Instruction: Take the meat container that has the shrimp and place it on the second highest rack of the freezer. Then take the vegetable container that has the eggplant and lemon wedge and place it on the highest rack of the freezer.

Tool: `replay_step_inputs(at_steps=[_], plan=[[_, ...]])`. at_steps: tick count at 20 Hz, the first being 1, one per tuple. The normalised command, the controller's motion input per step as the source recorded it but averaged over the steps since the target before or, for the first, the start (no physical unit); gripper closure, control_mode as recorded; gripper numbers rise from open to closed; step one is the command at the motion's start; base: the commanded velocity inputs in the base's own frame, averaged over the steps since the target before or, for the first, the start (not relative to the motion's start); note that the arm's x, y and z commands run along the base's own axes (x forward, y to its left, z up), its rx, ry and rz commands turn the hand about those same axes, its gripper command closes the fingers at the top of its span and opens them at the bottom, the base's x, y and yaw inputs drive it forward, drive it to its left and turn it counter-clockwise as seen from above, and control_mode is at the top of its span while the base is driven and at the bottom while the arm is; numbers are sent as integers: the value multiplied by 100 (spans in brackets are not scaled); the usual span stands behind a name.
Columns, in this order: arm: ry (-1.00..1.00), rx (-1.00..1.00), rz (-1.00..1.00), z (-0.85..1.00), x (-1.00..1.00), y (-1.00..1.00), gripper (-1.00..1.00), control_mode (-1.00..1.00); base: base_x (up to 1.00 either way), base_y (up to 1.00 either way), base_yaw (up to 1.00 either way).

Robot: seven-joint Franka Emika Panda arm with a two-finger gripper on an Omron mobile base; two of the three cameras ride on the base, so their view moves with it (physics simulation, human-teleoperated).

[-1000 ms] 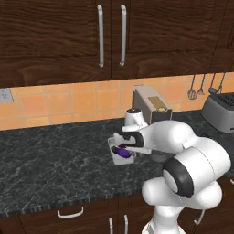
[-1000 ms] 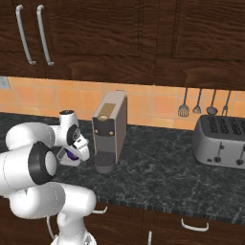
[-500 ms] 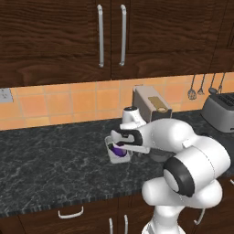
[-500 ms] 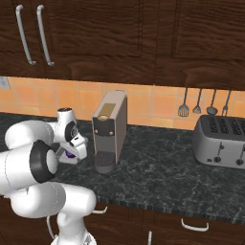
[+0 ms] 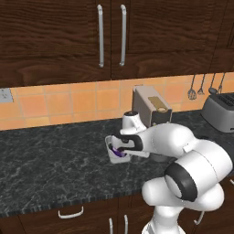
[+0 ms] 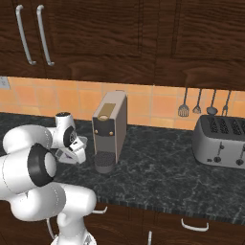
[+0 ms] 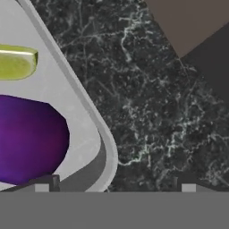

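The vegetable container (image 5: 111, 156), a white tray, sits tilted at the end of my arm over the dark counter, left of the coffee machine. It also appears as the container (image 6: 67, 156) beside my hand. In the hand view its rim (image 7: 80, 98) runs diagonally, with the purple eggplant (image 7: 27, 138) and the yellow-green lemon wedge (image 7: 15, 62) inside. My gripper (image 7: 115, 185) is open, its fingertips wide apart, and the tray's corner lies just inside the left one. The gripper (image 5: 119, 147) sits at the tray's right edge. The freezer and the meat container with the shrimp are out of view.
A brown coffee machine (image 6: 110, 131) stands just right of my hand on the dark stone counter (image 5: 55, 169). A toaster (image 6: 222, 141) sits far right, with utensils (image 6: 198, 103) hanging on the tiled wall. Dark wood cabinets (image 5: 109, 36) hang above.
The gripper's fingers have spread wide apart from the container's rim. The hand and the container have shifted slightly left.
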Motion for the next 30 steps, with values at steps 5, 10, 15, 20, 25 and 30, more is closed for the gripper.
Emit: replay_step_inputs(at_steps=[5,10,15,20,25,30], plan=[[0,0,0,-40,0,0,-100,-100,0,0,0],[0,0,0,-7,0,0,100,-100,0,0,0],[0,0,0,-2,0,0,100,-100,0,0,0],[0,0,0,0,0,0,100,-100,0,0,0],[0,0,0,0,0,0,100,-100,0,0,0],[-2,0,0,27,-6,0,100,-100,0,0,0]])
